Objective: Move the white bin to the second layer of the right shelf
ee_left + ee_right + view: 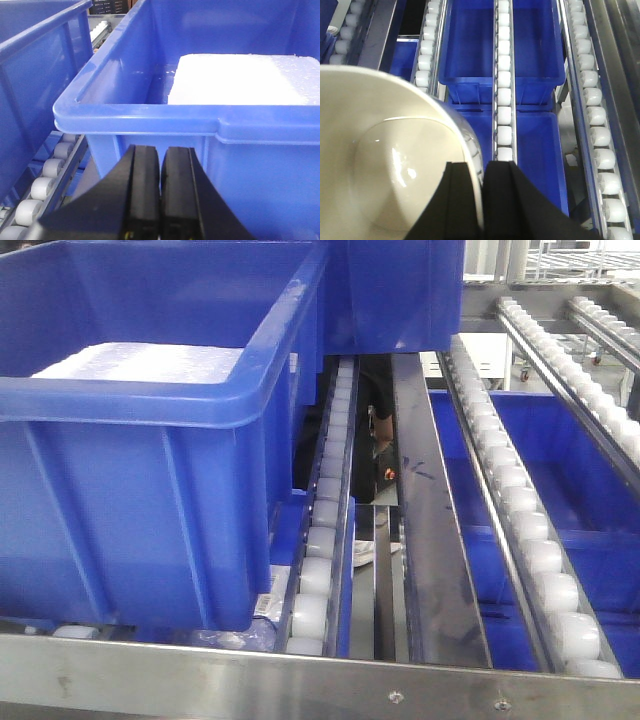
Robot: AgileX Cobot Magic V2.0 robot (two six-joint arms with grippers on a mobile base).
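While the rack level [440, 540] is spread across the front view with its roller lanes, its left side is taken up by a big blue crate [150, 470] resting on the rollers, and a second blue crate [400, 290] is set behind it. Open room is left only on the right, where a flat steel strip [425, 530] and a roller lane [520, 510] lie bare above lower blue crates [502, 47]. A front steel rail [320, 680] borders the near edge. A white foam slab [245, 80] is held inside the big crate. The white bin [385, 160] is held over the roller lanes, its wall pinched between the fingers of the right gripper [482, 200]. The left gripper [161, 195] is pressed together on nothing, just before the crate's rim.
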